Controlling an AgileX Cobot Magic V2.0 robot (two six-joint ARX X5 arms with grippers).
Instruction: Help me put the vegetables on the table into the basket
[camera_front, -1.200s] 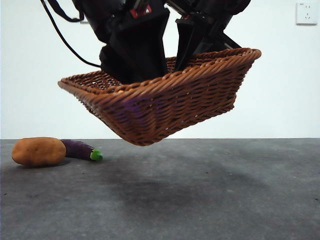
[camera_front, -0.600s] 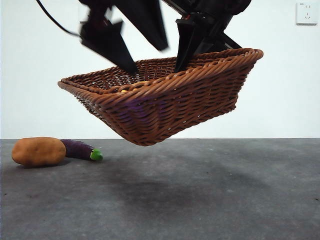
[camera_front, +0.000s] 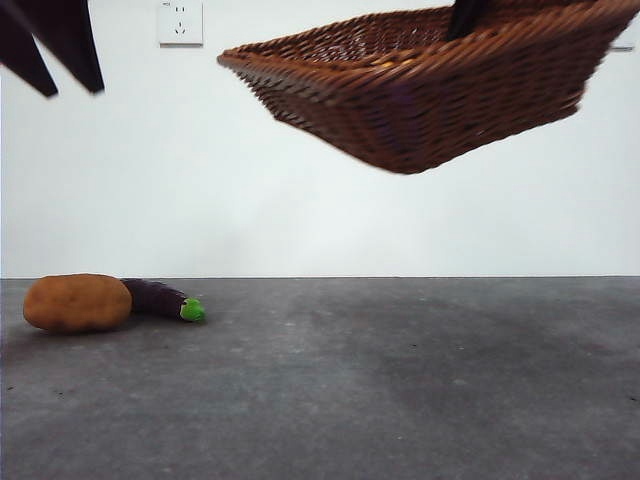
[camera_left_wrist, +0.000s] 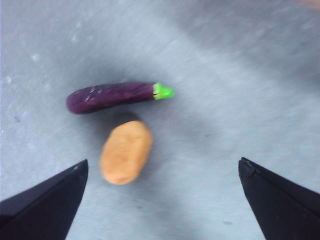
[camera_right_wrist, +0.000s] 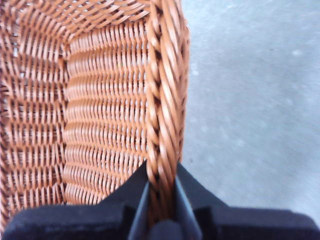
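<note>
The wicker basket (camera_front: 430, 90) hangs tilted in the air at the upper right of the front view. My right gripper (camera_right_wrist: 161, 187) is shut on its braided rim (camera_right_wrist: 165, 100) and shows in the front view as a black tip (camera_front: 462, 22) above the rim. The potato (camera_front: 77, 302) and the eggplant (camera_front: 160, 298) lie side by side on the table (camera_front: 400, 380) at the far left. My left gripper (camera_left_wrist: 162, 162) is open and empty, high above the potato (camera_left_wrist: 126, 152) and eggplant (camera_left_wrist: 115, 96); its tips show at the top left corner of the front view (camera_front: 72, 88). The corn cob is not in view.
A white wall with a socket (camera_front: 180, 22) stands behind the table. The grey table surface runs wide to the right of the two vegetables.
The basket has risen and shifted to the right. The left gripper has come out of the basket and moved up and left, over the potato and eggplant.
</note>
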